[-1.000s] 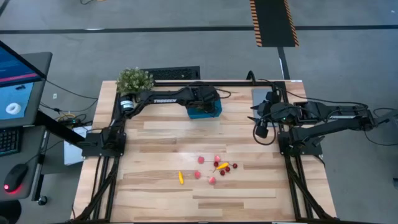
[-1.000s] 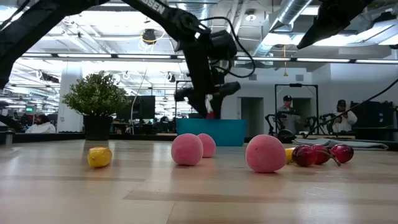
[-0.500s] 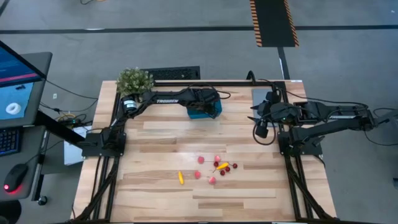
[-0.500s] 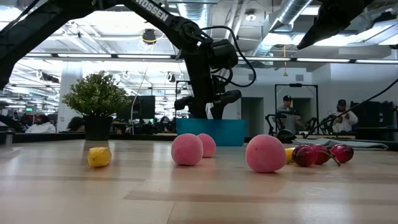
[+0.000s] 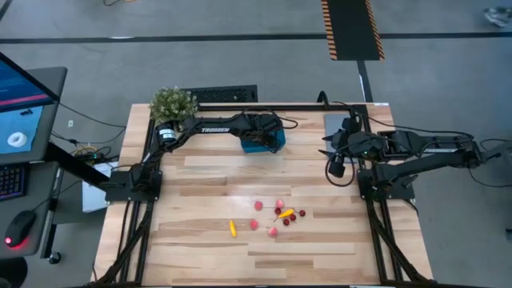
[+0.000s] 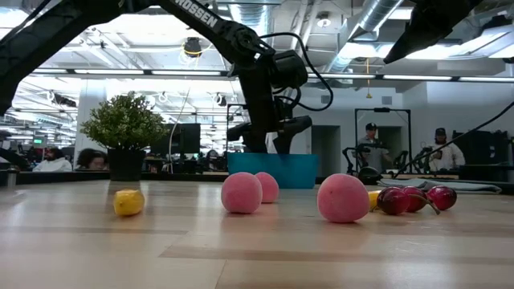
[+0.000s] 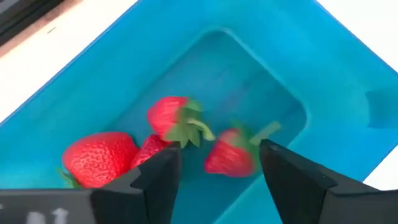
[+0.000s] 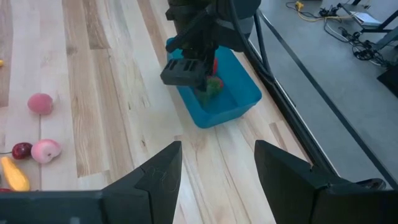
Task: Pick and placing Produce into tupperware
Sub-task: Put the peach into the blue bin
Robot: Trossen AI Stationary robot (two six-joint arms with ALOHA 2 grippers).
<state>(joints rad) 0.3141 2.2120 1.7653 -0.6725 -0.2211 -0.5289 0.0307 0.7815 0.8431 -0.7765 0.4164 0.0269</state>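
Above the teal tupperware at upper centre, our left gripper is hovering with fingers spread, empty, over strawberries lying inside; our right gripper is waiting open at right, while remaining produce is lying lower centre

Even, bright light falls from overhead strip fixtures on the ceiling, seen in the low view. The pale wooden plank counter shows only faint, soft shadows and no strong glare. In the left wrist view one small red toy strawberry looks smeared, perhaps by motion, while its neighbours stay sharp.
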